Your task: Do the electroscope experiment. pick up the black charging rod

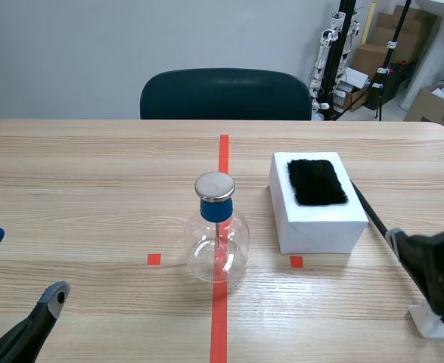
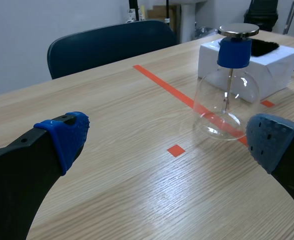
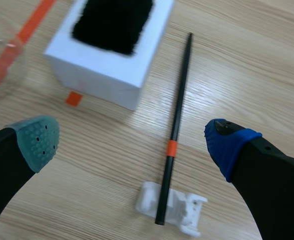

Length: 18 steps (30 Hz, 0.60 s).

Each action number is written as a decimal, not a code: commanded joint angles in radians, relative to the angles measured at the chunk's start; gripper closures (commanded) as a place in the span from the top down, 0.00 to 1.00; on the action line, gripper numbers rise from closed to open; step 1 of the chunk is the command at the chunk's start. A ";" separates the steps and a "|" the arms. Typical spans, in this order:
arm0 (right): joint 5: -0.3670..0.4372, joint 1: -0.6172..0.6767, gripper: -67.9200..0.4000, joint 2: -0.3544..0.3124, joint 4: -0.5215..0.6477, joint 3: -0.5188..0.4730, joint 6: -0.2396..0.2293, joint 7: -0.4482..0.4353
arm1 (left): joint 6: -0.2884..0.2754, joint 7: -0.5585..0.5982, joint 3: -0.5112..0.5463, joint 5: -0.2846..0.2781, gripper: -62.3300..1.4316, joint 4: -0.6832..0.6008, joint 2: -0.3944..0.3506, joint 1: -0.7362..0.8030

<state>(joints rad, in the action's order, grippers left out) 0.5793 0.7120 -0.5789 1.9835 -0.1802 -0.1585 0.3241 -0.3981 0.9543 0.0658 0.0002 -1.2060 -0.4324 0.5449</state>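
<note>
black rod (image 3: 179, 100) lies on the table (image 1: 93, 189) just right of the white box (image 3: 106, 75), its near end resting in a small white holder (image 3: 184, 210). right gripper (image 3: 131, 144) hangs over the rod, fingers spread wide, holding nothing. left gripper (image 2: 169, 141) sits low at near left, also wide apart and empty. glass flask (image 2: 227, 105) stands left of the box. black fur pad (image 3: 111, 22) lies on the box top.

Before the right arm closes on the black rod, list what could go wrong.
1. The black rod is thin; the open right gripper might roll it aside instead of catching it.
2. The rod's end nearest the gripper sits in a small white holder, which could be dragged or tipped.
3. The white box lies close beside the rod; a finger could strike it coming down.
</note>
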 commanded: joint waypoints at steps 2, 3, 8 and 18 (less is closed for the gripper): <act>0.029 -0.073 0.87 -0.023 0.019 -0.011 0.073 0.072 | -0.019 0.031 0.000 -0.010 1.00 0.012 0.000 -0.039; 0.037 -0.097 0.87 -0.029 0.017 -0.011 0.091 0.106 | -0.026 0.034 0.000 -0.010 1.00 0.026 0.000 -0.053; 0.066 -0.224 0.87 -0.030 -0.027 -0.011 0.092 0.276 | -0.047 0.043 -0.011 -0.006 1.00 0.103 0.000 -0.127; 0.133 -0.437 0.87 -0.021 -0.221 0.020 0.091 0.501 | -0.047 0.087 -0.093 -0.006 1.00 0.271 0.000 -0.249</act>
<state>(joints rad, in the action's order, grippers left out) 0.7074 0.2855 -0.5953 1.7576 -0.1684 -0.0666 0.8284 -0.4458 1.0199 -0.0311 0.0013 -0.9211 -0.4324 0.3027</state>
